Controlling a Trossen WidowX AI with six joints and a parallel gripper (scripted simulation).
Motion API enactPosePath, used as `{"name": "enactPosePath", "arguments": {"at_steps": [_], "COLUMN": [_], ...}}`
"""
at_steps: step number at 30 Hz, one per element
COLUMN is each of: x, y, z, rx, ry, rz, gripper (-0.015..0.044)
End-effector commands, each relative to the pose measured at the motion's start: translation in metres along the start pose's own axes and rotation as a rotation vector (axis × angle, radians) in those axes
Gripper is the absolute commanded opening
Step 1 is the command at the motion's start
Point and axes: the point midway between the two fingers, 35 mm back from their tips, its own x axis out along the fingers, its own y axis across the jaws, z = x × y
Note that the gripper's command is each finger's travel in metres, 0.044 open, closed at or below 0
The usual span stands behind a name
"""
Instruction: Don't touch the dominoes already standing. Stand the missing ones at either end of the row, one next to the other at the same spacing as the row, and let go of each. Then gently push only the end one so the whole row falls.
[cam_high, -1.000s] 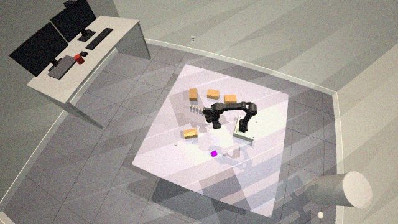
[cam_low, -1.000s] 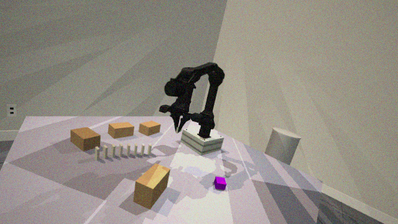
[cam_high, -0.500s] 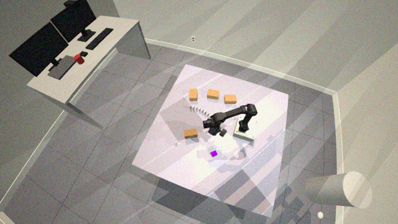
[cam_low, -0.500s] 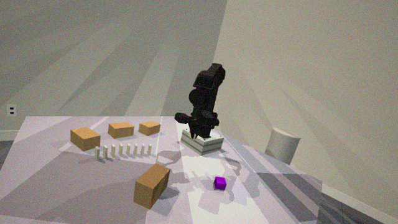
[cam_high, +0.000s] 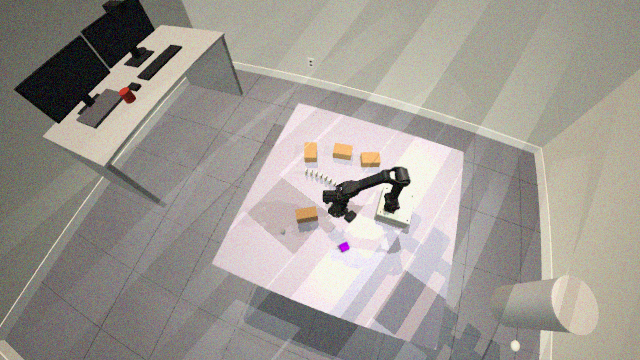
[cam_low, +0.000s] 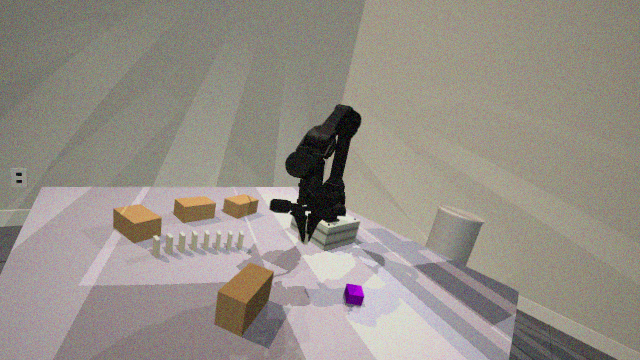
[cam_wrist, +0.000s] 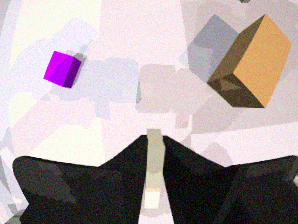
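A row of several cream dominoes (cam_high: 318, 175) (cam_low: 197, 241) stands on the pale mat (cam_high: 280, 260) (cam_low: 75, 220), in front of three brown boxes. My gripper (cam_wrist: 153, 141) (cam_high: 346, 215) (cam_low: 306, 236) points down near the arm's base (cam_high: 395, 214) (cam_low: 332, 234), to the right of the row and apart from it. It is shut on a cream domino (cam_wrist: 153, 163), which shows as a thin upright strip between the black fingers in the wrist view. The held domino cannot be made out in the top and exterior views.
Three brown boxes (cam_low: 136, 222) (cam_low: 194, 208) (cam_low: 240, 205) stand behind the row; a fourth (cam_high: 306, 214) (cam_low: 245, 297) (cam_wrist: 256, 63) stands nearer. A purple cube (cam_high: 344, 246) (cam_low: 354, 294) (cam_wrist: 63, 70) lies on the mat. A pale cylinder (cam_low: 455, 240) stands off the mat's right edge.
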Motion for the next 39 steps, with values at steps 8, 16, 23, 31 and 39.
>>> {"name": "enactPosePath", "arguments": {"at_steps": [8,16,23,31,39], "x": [0.03,0.042,0.048,0.047,0.043], "y": [-0.022,-0.037,-0.046,-0.056,-0.057], "z": [0.011,0.014,0.013,0.006,-0.003], "rx": [0.104,0.152,0.176,0.185,0.173], "ry": [-0.234,-0.402,-0.544,-0.694,-0.836], "rz": [0.022,0.029,0.034,0.028,0.029], "gripper": [0.0027,0.0027,0.0027,0.0027,0.0027]}}
